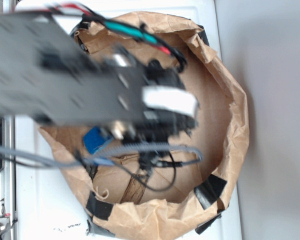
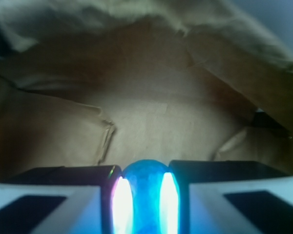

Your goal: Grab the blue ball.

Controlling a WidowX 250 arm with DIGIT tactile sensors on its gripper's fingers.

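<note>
In the wrist view the blue ball sits squeezed between my two dark fingers, its rounded top poking out above them. My gripper is shut on it, above the brown paper floor of a bag. In the exterior view my blurred arm and gripper hang over the inside of the bag and hide the ball.
The crumpled brown paper bag has a wide open rim with black tape patches. A flat bright-blue block lies inside at the left under the arm. Grey and black cables hang across the bag. The bag wall rises ahead.
</note>
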